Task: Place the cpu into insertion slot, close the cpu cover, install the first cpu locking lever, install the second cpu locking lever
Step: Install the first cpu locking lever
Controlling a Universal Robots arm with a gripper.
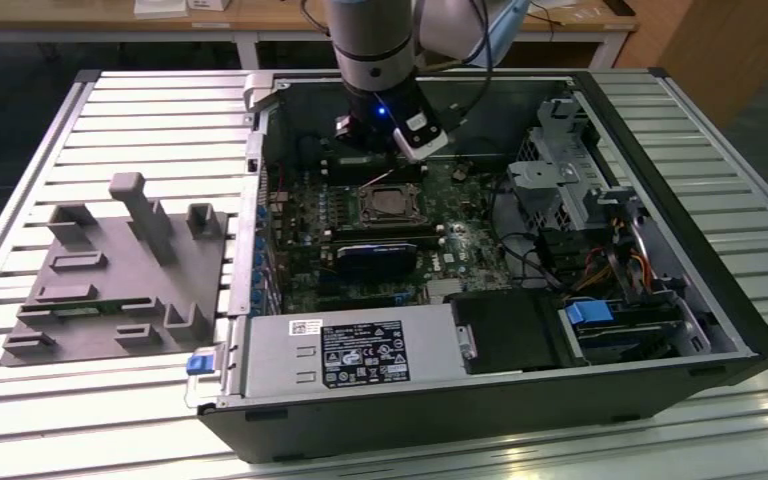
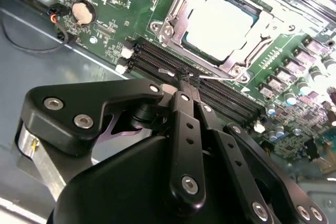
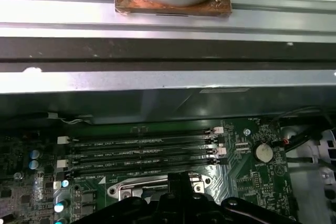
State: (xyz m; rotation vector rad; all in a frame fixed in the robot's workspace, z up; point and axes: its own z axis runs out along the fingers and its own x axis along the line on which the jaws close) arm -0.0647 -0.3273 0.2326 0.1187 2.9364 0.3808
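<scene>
Second wrist view: cpu (image 2: 220, 22) already sits in the insertion slot (image 2: 236, 66), silver top up. The cpu cover (image 2: 176, 19) looks down around it, chip showing thru the window. So placing and cover steps look done, and lever work is in hand, imo.

Hand (image 2: 187, 81) hovers just beside the slot edge, over the memory slots (image 2: 157, 56), with fingers drawn together at the tips. Can't tell if anything is pinched. Thin lever wire (image 2: 218, 77) runs along that edge right by the tips.

Next move calls for fine tip placement on that wire, then a press down and sideways hook, w/o scraping the board.

Exterior view: the arm (image 1: 377, 60) drops into the open pc case (image 1: 704, 330) at upper centre of the frame, slot just below it.

Hard to make out:
- whether either lever is latched
- tip contact w/ the wire
- the far-side lever, cut off
- in the first wrist view, most of the slot, covered by the hand's body
</scene>
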